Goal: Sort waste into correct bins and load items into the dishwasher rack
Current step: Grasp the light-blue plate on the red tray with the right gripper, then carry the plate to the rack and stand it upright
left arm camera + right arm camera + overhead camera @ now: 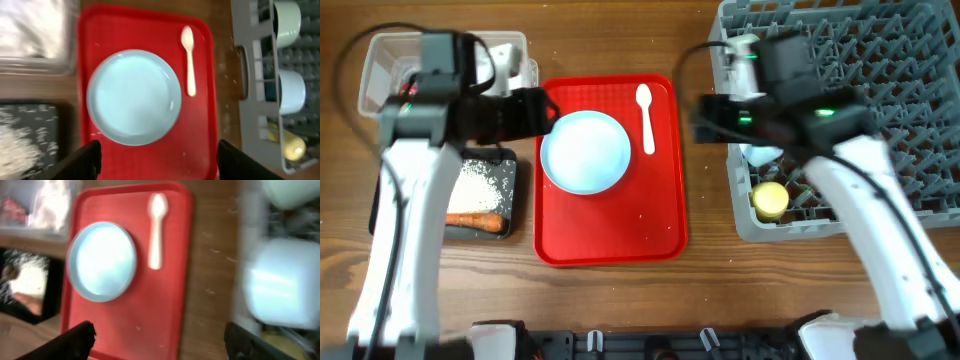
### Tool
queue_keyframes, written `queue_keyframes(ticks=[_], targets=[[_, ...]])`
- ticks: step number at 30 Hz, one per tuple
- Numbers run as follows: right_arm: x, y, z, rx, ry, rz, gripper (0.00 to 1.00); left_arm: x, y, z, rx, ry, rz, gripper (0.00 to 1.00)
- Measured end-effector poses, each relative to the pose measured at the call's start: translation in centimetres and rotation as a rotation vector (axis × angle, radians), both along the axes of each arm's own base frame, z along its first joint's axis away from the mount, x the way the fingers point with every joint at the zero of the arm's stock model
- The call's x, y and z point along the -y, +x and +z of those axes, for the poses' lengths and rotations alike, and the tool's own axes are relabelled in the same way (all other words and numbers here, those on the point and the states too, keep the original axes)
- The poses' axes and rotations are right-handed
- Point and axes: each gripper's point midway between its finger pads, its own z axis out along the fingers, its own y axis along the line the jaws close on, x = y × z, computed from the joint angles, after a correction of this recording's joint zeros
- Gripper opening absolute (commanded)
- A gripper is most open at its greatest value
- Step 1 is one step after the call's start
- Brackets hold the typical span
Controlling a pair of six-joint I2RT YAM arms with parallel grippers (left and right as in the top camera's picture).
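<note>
Both jaws wide, empty: left gripper (160, 161), right gripper (162, 342) flank red tray (610, 225). Light blue plate (585, 150), white spoon (645, 105) lie there awaiting rack (890, 60); bowls (291, 91), yellow cup (770, 200) racked; rice (480, 185), carrot (475, 220) in black tray (505, 157).

A plate (585, 150) and spoon (645, 118) lie on the red tray (610, 225) mid-worktop. The black tray (510, 200) by the left edge holds rice (480, 185) and a carrot (475, 221); a cup (770, 200) stands in the right-hand rack (890, 60).

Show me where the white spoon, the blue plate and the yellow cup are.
white spoon (190, 67): left wrist view, middle of its handle.
blue plate (133, 96): left wrist view, centre of its face.
yellow cup (770, 200): overhead view, middle of its visible top.
</note>
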Motion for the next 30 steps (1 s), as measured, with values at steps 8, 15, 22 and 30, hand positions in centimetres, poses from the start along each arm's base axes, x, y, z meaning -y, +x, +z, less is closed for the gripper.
queue_keyframes(ticks=[8,15,22,30], targets=[[-9.6,1.3,-14.5,-0.24,-0.061,-0.046,0.61,-4.8,-2.5,0.7,-0.033,0.183,0.245,0.79],[-10.3,2.1,-21.0,-0.313,-0.094,-0.137,0.49,-5.4,-3.3,0.2,-0.07,0.216,0.266,0.79],[-12.4,1.4,-22.5,-0.314,-0.091,-0.141,0.11,-5.5,-3.6,0.0,-0.086,0.218,0.267,0.79],[-12.4,0.7,-22.6,-0.359,-0.084,-0.151,0.04,-5.9,-3.7,0.0,-0.086,0.241,0.279,0.78]])
